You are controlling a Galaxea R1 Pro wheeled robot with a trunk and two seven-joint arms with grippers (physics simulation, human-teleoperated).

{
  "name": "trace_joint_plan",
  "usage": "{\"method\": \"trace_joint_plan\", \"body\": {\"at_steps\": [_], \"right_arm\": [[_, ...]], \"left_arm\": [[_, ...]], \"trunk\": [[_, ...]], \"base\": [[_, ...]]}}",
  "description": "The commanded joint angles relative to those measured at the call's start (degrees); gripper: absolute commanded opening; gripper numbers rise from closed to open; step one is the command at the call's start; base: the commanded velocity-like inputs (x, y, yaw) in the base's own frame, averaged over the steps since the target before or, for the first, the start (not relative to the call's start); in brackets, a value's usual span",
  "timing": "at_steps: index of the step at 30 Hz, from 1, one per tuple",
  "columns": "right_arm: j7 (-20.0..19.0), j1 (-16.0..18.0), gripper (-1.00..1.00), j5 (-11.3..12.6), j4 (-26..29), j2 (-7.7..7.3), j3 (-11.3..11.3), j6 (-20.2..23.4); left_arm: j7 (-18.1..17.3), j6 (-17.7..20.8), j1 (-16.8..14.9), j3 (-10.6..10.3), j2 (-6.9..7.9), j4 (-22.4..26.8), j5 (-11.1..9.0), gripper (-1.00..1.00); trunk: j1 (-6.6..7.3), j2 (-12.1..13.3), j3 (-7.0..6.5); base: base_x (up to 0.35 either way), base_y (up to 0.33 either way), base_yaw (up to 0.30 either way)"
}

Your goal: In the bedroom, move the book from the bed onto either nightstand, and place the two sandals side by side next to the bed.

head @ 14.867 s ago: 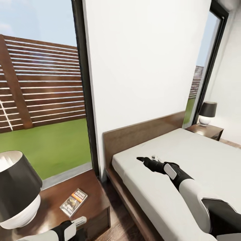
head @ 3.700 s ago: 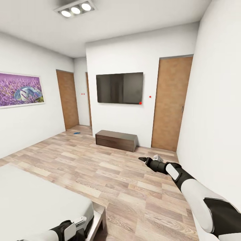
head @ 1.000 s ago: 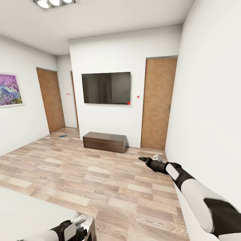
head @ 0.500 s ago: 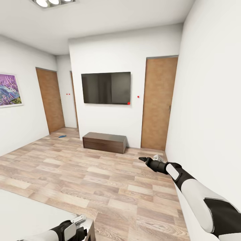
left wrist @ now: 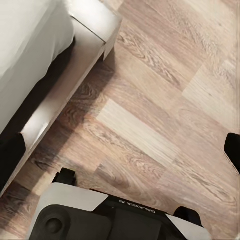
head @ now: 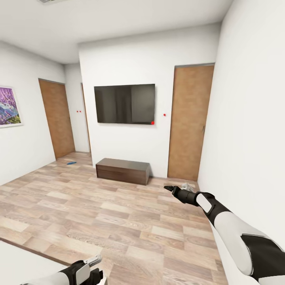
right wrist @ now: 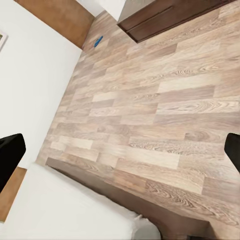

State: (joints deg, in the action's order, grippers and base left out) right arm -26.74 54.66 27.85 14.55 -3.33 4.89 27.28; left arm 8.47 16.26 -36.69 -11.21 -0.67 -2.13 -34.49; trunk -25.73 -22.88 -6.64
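Even, bright, diffuse illumination; white walls (head: pixel 249 118) unshadowed. Flat black wall-mounted television screen (head: pixel 124 104) carries faint vertical reflections. Soft dark shadow under the off-white mattress and brown wood bed frame (left wrist: pixel 75 60). Light wood-plank floor (head: pixel 118 206) sharp, no glare. Head view stretched at edges.

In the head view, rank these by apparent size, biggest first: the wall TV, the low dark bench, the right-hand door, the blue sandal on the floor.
1. right-hand door
2. wall TV
3. low dark bench
4. blue sandal, a tiny speck; it lies farther away, so this is apparent size only.
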Motion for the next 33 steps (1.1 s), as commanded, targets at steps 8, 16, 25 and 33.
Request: {"method": "trace_joint_plan", "body": {"at_steps": [8, 16, 25, 33], "right_arm": [[-0.09, 0.0, 1.0, 0.01, 0.04, 0.0, 0.48, 0.49], [-0.07, 0.0, 1.0, 0.01, 0.04, 0.01, 0.48, 0.49], [-0.07, 0.0, 1.0, -0.04, 0.04, 0.07, 0.48, 0.49], [-0.06, 0.0, 1.0, -0.02, 0.04, 0.05, 0.48, 0.49]], "left_arm": [[0.15, -0.06, -0.05, -0.48, -0.03, -0.08, -0.57, 1.0], [0.15, -0.17, -0.05, -0.48, -0.03, -0.09, -0.57, 1.0], [0.14, -0.18, -0.05, -0.48, -0.03, -0.07, -0.57, 1.0], [0.14, -0.18, -0.05, -0.48, -0.03, -0.07, -0.57, 1.0]], "trunk": [[-0.06, -0.04, 0.02], [-0.06, -0.04, -0.15], [-0.06, -0.04, -0.46], [-0.06, -0.04, -0.6]], "base": [[0.317, 0.0, -0.013], [0.069, 0.0, -0.227], [0.008, 0.0, -0.291], [0.001, 0.0, -0.153]]}}
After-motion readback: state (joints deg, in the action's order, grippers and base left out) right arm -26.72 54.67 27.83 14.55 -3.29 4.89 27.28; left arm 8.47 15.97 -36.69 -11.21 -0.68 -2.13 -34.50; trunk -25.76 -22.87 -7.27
